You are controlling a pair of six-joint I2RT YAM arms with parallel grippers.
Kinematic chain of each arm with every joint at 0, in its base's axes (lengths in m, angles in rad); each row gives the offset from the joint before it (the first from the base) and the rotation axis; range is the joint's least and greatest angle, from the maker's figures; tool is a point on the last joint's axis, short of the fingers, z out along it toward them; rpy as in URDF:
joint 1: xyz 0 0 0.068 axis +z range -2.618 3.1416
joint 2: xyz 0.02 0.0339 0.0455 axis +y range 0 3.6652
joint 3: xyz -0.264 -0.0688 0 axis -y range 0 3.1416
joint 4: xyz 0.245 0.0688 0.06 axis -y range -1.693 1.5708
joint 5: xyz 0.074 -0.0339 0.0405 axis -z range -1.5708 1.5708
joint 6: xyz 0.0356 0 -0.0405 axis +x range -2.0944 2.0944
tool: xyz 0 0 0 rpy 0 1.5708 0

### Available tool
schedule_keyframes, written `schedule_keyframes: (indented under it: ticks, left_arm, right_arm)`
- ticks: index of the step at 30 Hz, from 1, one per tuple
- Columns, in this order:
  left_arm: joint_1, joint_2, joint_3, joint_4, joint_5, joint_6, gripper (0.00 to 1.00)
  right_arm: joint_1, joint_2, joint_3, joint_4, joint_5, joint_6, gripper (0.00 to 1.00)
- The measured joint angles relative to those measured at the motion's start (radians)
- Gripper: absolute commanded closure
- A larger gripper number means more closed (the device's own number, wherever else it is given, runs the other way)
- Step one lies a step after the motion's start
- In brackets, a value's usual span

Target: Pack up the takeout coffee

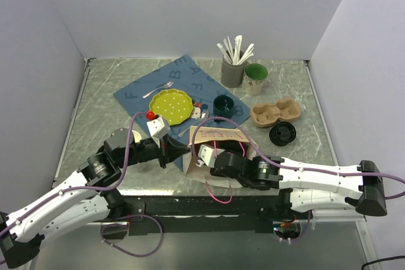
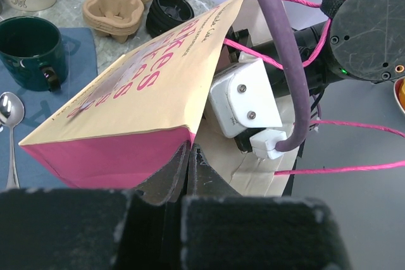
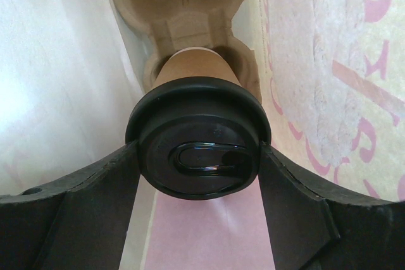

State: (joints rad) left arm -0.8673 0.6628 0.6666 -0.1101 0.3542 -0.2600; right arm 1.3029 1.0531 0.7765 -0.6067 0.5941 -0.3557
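Note:
The takeout coffee (image 3: 197,124), a brown paper cup with a black lid, lies inside the paper bag (image 1: 218,136), its base seated in a pulp carrier (image 3: 183,4). My right gripper (image 3: 199,156) reaches into the bag's mouth and is shut on the cup, one finger against each side of the lid. In the top view the cup and the right fingers are hidden by the bag. My left gripper (image 2: 190,156) is shut on the bag's (image 2: 139,93) upper rim at a corner by its pink side and holds the mouth up.
A second pulp carrier (image 1: 274,111) and a loose black lid (image 1: 282,133) lie right of the bag. Behind it are a dark green mug (image 1: 223,105), a yellow plate (image 1: 171,105) on a blue mat (image 1: 183,74), a green-lined mug (image 1: 255,78) and a grey utensil holder (image 1: 233,71).

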Motion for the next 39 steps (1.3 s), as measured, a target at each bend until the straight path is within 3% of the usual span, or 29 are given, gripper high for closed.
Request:
schedule_keyframes:
  ticks: [39]
  left_arm:
    - [0.0, 0.029, 0.0, 0.016, 0.007, -0.015, 0.99]
  right_arm:
    - [-0.051, 0.001, -0.047, 0.091, 0.071, -0.013, 0.64]
